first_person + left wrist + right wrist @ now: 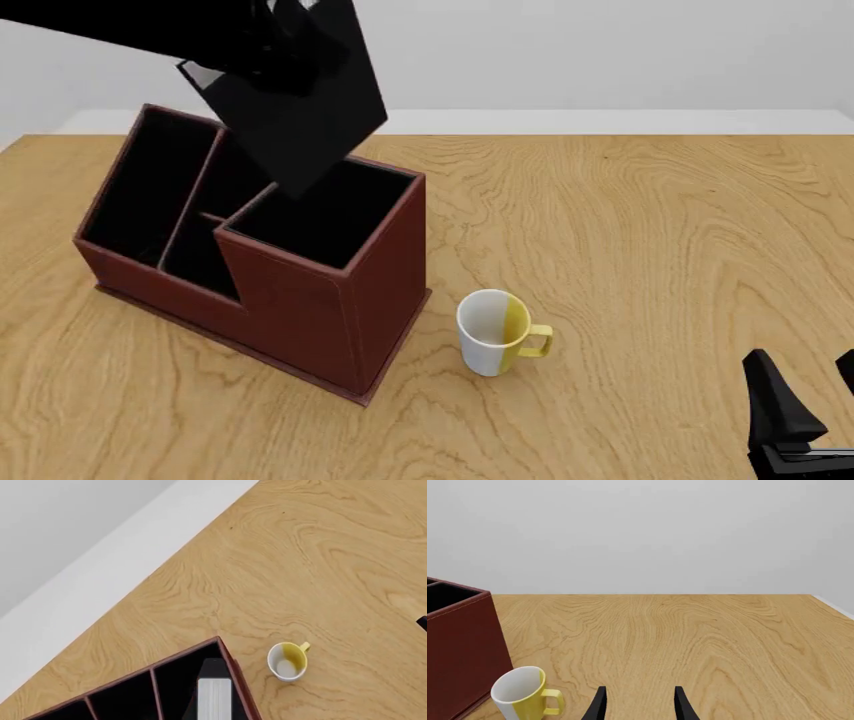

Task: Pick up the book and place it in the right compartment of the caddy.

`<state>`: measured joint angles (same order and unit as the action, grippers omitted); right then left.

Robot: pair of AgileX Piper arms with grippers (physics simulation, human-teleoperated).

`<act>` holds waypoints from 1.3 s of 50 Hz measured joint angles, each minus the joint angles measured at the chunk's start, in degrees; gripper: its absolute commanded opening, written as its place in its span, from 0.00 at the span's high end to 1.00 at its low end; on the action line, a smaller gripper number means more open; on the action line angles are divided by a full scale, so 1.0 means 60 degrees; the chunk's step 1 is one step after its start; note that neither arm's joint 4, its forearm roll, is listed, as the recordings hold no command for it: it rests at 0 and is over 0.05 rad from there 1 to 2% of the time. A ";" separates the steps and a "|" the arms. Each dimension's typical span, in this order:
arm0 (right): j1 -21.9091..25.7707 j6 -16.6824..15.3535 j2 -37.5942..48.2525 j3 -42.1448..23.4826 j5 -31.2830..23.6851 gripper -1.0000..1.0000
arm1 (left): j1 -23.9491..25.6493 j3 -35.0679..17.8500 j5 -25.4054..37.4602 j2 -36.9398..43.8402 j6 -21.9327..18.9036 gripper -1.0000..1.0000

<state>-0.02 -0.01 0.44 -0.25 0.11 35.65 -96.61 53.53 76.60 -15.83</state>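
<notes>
The black book (300,110) hangs tilted in the air, one corner pointing down over the right compartment (334,222) of the reddish-brown caddy (314,300). My left gripper (278,55) is shut on the book's upper part, black against black, so its fingers are hard to make out. In the left wrist view the book's white page edge (213,699) lies over the compartment (175,685) at the caddy's corner (227,655). My right gripper (809,395) rests low near the table's front right, open and empty (640,706).
A white and yellow mug (494,332) stands upright on the wooden table just right of the caddy (460,645), also seen as the mug (288,661) and the mug (520,690). The caddy's long narrow slot (140,190) is at its left.
</notes>
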 measured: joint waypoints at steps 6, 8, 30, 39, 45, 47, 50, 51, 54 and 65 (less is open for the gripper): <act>0.0000 0.0000 0.0000 0.0000 0.0000 0.00 | -0.0078 0.0058 -0.0138 0.0176 -0.0004 1.00; 0.0000 0.0000 0.0000 0.0000 0.0000 0.00 | -0.0103 0.0066 -0.0182 0.0238 0.0011 1.00; 0.0000 0.0001 0.0000 0.0000 0.0000 0.00 | -0.0273 0.0989 -0.1017 0.0767 0.0049 1.00; 0.0000 0.0000 0.0000 0.0000 0.0000 0.00 | -0.0404 0.1362 -0.1344 0.0930 0.0009 1.00; 0.0000 0.0001 0.0000 0.0000 0.0000 0.00 | -0.0493 0.1569 -0.1538 0.1020 -0.0022 1.00; 0.0000 0.0000 0.0000 0.0000 0.0000 0.00 | -0.0519 0.1637 -0.1601 0.1049 -0.0032 1.00; 0.0000 0.0001 0.0000 0.0000 0.0000 0.00 | -0.0556 0.1732 -0.1691 0.1090 -0.0050 1.00; 0.0000 0.0001 0.0001 0.0000 0.0000 0.00 | -0.0568 0.1762 -0.1720 0.1104 -0.0057 1.00; 0.0000 0.0000 0.0000 0.0000 0.0000 0.00 | -0.0601 0.1857 -0.1812 0.1147 -0.0075 1.00; 0.0000 0.0001 0.0001 0.0000 0.0000 0.00 | -0.0705 0.2194 -0.2152 0.1323 -0.0124 1.00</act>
<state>-0.02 0.00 0.44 -0.25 0.11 31.42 -83.45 40.62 84.54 -16.58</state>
